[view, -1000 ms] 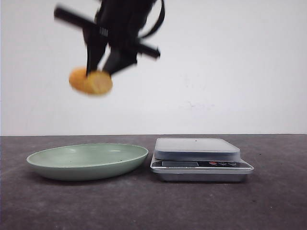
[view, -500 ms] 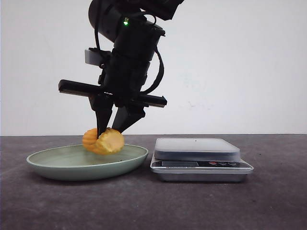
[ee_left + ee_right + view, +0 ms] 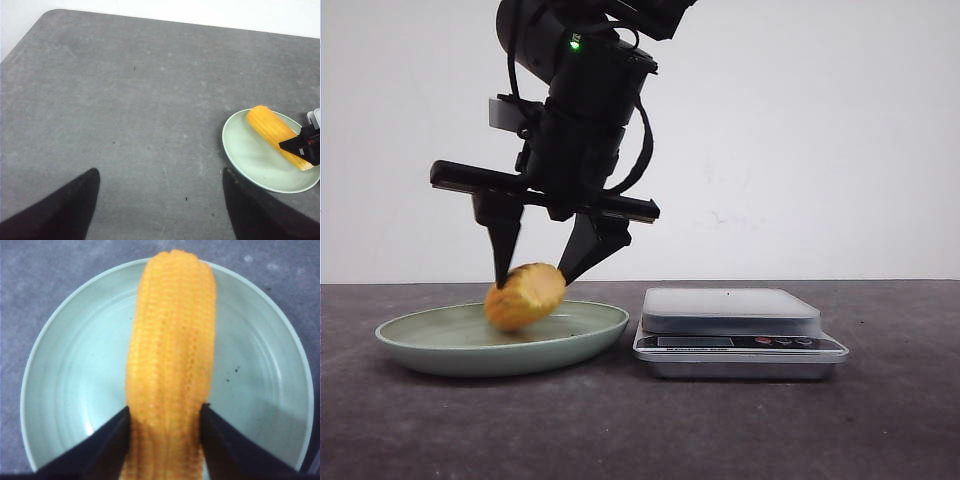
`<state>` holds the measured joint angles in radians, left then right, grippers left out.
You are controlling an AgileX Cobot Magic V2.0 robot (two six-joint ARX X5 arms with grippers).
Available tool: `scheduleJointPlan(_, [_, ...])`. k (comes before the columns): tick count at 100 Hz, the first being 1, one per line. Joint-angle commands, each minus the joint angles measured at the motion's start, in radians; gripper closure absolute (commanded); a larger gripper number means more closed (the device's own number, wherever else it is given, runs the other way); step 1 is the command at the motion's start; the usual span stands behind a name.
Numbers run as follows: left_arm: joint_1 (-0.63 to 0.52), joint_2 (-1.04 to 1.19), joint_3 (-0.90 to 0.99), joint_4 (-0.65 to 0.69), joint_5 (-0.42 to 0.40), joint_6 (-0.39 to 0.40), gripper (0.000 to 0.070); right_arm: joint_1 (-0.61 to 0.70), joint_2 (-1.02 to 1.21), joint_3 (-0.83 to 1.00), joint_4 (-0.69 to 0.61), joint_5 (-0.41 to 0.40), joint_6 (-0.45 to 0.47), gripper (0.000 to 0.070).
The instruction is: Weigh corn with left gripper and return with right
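Observation:
The corn (image 3: 525, 296) is a yellow-orange cob piece lying tilted in the green plate (image 3: 440, 345), left of the scale. My right gripper (image 3: 535, 283) hangs at a slant over it, its two fingers spread to either side of the cob. In the right wrist view the corn (image 3: 170, 340) lies lengthwise across the plate (image 3: 65, 365) and the right gripper (image 3: 165, 410) flanks it closely. My left gripper (image 3: 160, 172) is open and empty above bare table, away from the plate (image 3: 245, 150) and the corn (image 3: 275, 131). It is out of the front view.
A silver kitchen scale (image 3: 730, 310) with an empty platform stands just right of the plate. The grey tabletop (image 3: 720, 430) stretches in front of both. A white wall is behind.
The right gripper came down with the corn from high above to the plate. Its fingers have since spread apart and the cob now rests in the plate.

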<state>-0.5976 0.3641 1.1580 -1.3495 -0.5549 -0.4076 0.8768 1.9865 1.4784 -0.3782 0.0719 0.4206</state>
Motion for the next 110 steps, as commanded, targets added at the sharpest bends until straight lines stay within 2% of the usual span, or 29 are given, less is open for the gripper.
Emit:
scheduleJointPlan(1, [-0.005,-0.001,0.011,0.011,-0.003,-0.001,0.0230,0.011,0.016,0.022,0.015,0.000,0.006,0.0327])
scheduleJointPlan(11, [-0.005,-0.001,0.011,0.011,-0.003,0.000,0.0230,0.009,0.011,0.022,0.035,-0.002,0.003,0.0310])
scheduleJointPlan(20, [-0.005,-0.001,0.011,0.011,-0.003,0.000,0.0230,-0.003,-0.008,0.032,0.030,-0.008,-0.039,0.0310])
scheduleJointPlan(44, [-0.005,-0.001,0.011,0.011,-0.003,0.000,0.0230,-0.131,-0.143,0.085,-0.114,-0.023,-0.118,0.0310])
scheduleJointPlan(85, [-0.005,-0.001,0.011,0.018,-0.003,0.003,0.0230,-0.447,-0.651,0.085,-0.364,-0.034,-0.252,0.0310])
scheduleJointPlan(96, [-0.005,-0.001,0.011,0.027,-0.003,0.003,0.0230,-0.485,-0.812,0.085,-0.461,-0.028,-0.265,0.0309])
scheduleJointPlan(110, [-0.005,-0.001,0.011,0.055,-0.003,0.008,0.0230,-0.485,-1.007,0.085,-0.549,0.041,-0.282,0.0308])
